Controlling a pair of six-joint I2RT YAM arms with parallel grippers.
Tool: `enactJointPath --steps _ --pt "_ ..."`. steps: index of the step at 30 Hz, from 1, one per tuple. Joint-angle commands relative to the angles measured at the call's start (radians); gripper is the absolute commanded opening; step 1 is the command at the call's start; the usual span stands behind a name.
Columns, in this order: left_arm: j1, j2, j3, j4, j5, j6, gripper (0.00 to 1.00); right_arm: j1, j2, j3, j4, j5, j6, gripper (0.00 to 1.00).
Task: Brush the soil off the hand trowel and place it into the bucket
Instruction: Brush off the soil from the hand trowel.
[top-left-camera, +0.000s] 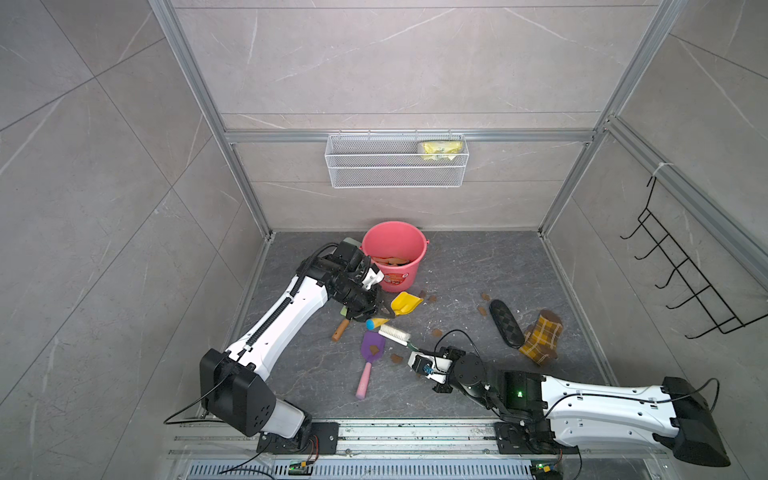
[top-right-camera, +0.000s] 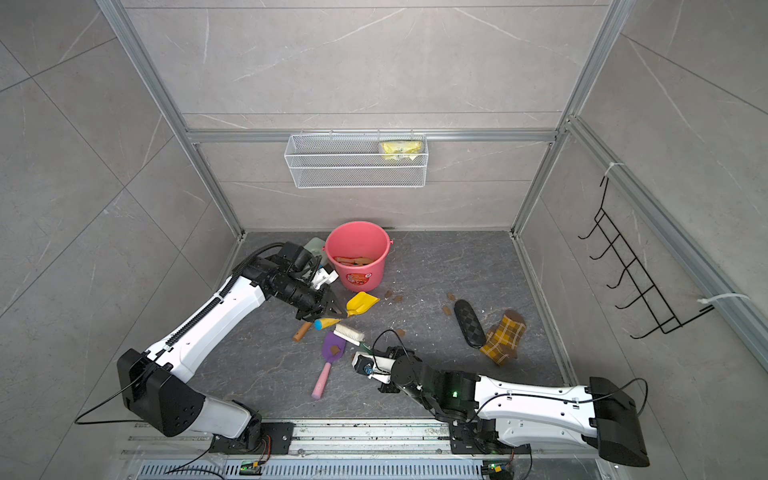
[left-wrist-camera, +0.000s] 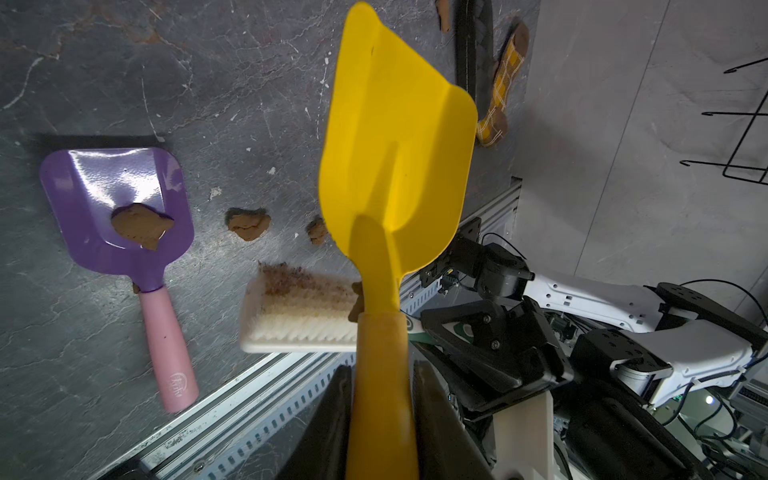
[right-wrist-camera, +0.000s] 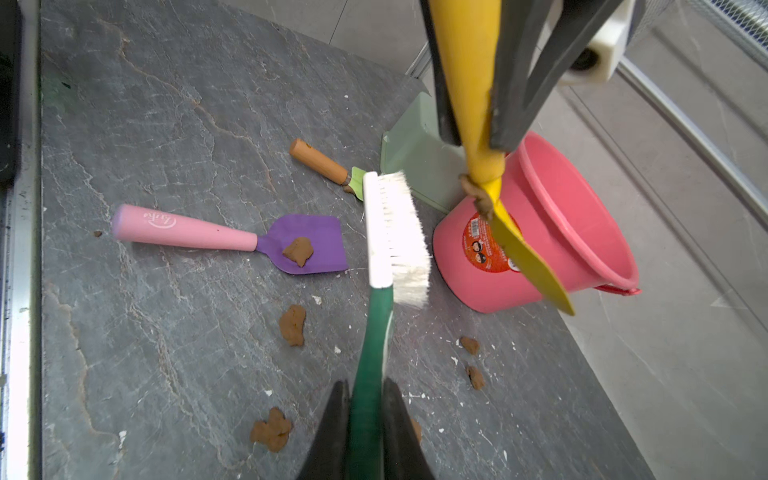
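The yellow hand trowel (left-wrist-camera: 399, 145) is clamped by its handle in the left tool (left-wrist-camera: 382, 368) and held clear of the counter (right-wrist-camera: 166, 124), just beside the coral-pink bucket (top-left-camera: 386, 237), with a lump of soil (right-wrist-camera: 478, 199) stuck at its neck. The green-handled brush (right-wrist-camera: 395, 232) is gripped in the right tool (right-wrist-camera: 365, 382), its bristles near the trowel's handle. Loose lumps (right-wrist-camera: 293, 324) are scattered over the counter.

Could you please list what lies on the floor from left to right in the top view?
Wooden-handled tool → purple trowel → black oval item → yellow plaid item. The bucket, brush and yellow trowel overlap one another, so they are left out.
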Motion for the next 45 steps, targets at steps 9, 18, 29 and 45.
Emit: enactJointPath --steps 9,18,29,45 --pt "-0.007 0.002 -0.009 0.006 -0.014 0.031 0.00 -0.024 -0.005 0.013 -0.030 0.182 0.059 0.00" --pt "-0.005 0.015 0.020 -0.002 -0.012 0.039 0.00 -0.043 0.011 0.012 -0.121 0.146 0.130 0.00" --pt "-0.008 0.046 0.006 -0.051 0.031 0.059 0.00 -0.043 0.016 0.041 -0.020 0.183 0.021 0.00" --pt "-0.009 0.075 0.079 -0.093 0.053 0.075 0.00 -0.103 0.033 0.040 -0.125 0.147 0.077 0.00"
